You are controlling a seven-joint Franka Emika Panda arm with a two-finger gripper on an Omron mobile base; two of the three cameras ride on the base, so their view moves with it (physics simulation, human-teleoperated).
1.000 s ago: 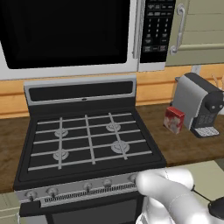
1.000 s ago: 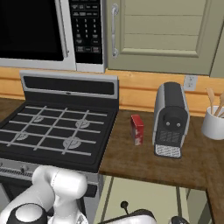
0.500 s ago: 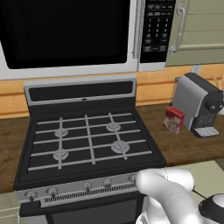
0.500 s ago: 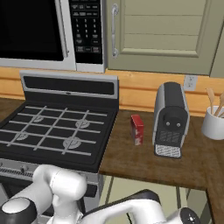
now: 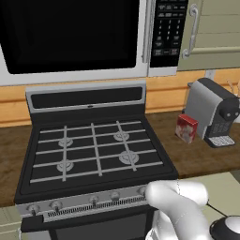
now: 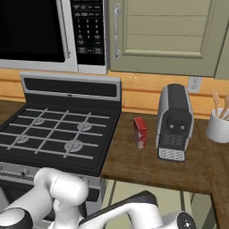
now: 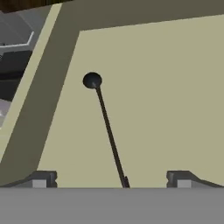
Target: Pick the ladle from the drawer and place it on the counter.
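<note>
dark wood counter [image 6: 147, 167], red box [image 6: 140, 132], coffee machine [image 6: 174, 122], utensil crock [image 6: 219, 127]

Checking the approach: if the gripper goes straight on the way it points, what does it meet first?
Most likely the ladle's thin handle, lying between the open jaws on the drawer floor; depth is unclear.

ladle [image 7: 107, 129]: black, thin-handled, flat | in open cream drawer [image 7: 175, 87] | counter [image 6: 147, 165]: dark wood

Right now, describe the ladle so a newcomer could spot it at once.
Find the stove; the open cream drawer sits below the counter to its right. On the drawer's bare floor lies the ladle: a thin black rod ending in a small round black bowl. It is the sole dark thing on that pale floor, between the fingertips.
</note>
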